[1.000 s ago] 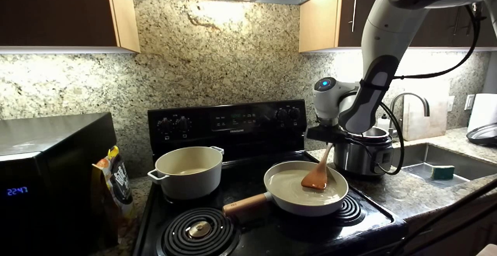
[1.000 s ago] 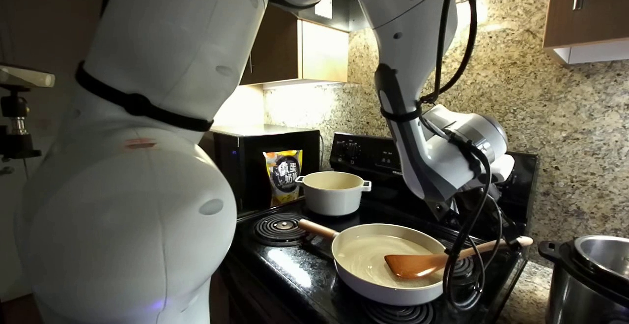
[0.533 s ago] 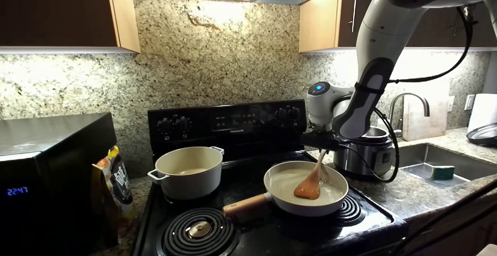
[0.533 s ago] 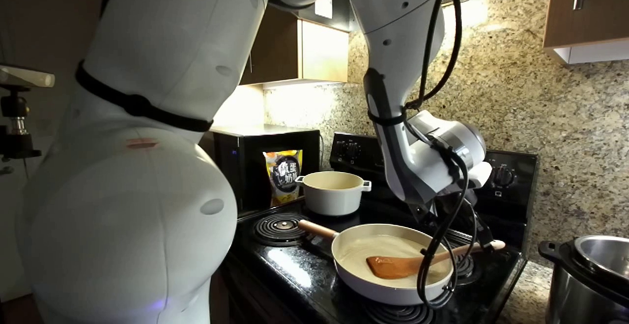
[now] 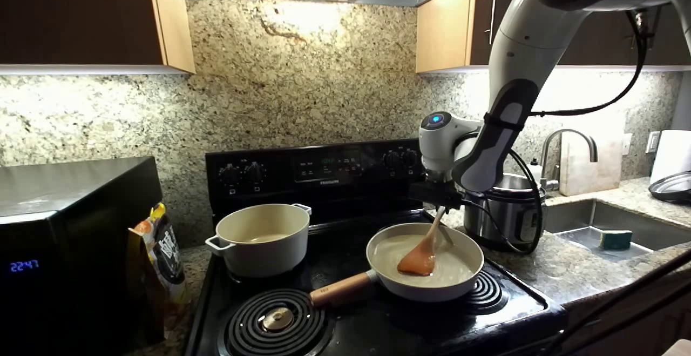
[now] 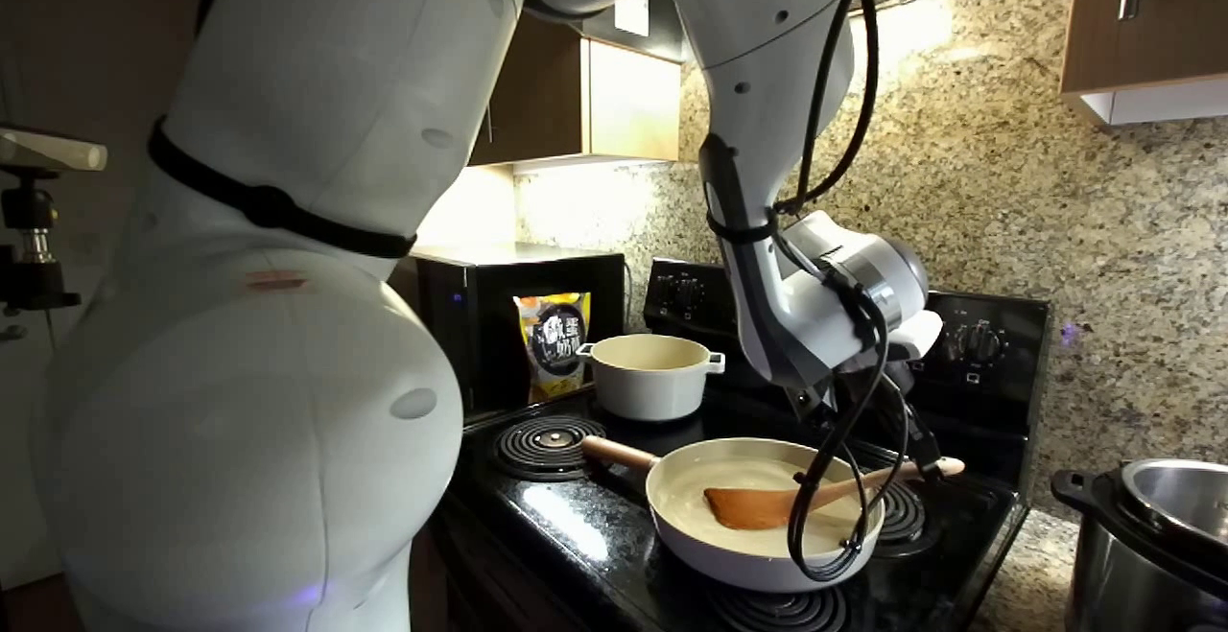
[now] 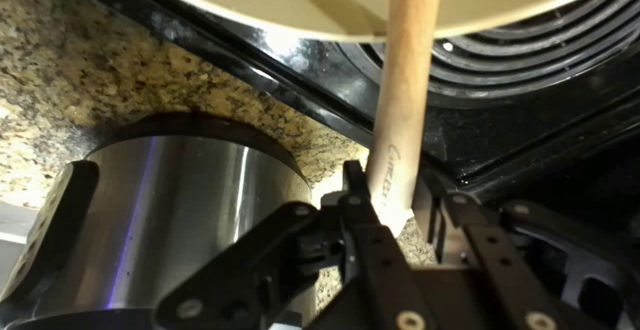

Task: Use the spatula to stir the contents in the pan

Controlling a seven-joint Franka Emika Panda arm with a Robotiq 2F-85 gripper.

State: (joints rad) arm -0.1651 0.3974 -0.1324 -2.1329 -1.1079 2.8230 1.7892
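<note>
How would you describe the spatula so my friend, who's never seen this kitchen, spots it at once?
On the black stove, find the shallow pan with the long wooden handle. The spatula slopes from inside the pan up to the black end effector holding it. Unlike that handle, it widens into a flat orange-brown blade.

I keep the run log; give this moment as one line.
jaws: closed on handle of orange-brown wooden spatula | blade: inside shallow round cream-white frying pan | pan: on black coil stove
</note>
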